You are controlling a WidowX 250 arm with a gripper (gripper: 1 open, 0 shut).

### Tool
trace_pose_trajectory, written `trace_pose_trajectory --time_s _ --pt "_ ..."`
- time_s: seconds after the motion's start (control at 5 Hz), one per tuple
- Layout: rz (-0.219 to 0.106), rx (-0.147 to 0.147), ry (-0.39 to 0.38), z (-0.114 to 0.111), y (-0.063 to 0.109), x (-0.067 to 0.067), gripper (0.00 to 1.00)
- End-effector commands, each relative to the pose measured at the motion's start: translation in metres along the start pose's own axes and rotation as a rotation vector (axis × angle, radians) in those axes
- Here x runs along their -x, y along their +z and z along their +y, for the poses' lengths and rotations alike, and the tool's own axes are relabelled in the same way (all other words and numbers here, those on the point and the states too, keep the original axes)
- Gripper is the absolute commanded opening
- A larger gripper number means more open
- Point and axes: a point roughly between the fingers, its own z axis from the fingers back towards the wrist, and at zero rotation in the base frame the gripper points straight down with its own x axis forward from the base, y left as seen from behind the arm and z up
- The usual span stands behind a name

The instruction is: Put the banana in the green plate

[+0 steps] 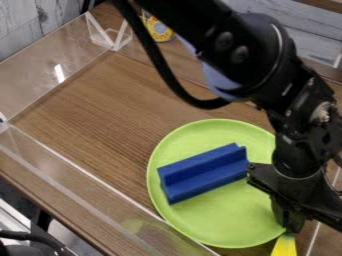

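Observation:
The banana (286, 246) shows only as a small yellow sliver at the bottom edge, just off the right rim of the green plate (235, 216). My gripper (285, 226) points down over it, fingers drawn together on its upper end; most of the banana is hidden or cut off by the frame. The large lime-green plate lies on the wooden table at lower centre-right.
A blue grooved block (203, 172) lies on the plate. Clear plastic walls (51, 72) fence the wooden table (107, 110) at left and back. A yellow-labelled item (160, 30) sits at the back. My black arm (241, 60) crosses the upper right.

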Motion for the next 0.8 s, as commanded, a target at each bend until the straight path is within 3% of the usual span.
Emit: trace_pose_trajectory --time_s 0.0,0.6 --pt "-0.031 0.022 0.009 -0.004 0.0094 -0.0085 0.0" --pt "-0.025 0.029 0.008 -0.0045 0.013 -0.0116 0.0"
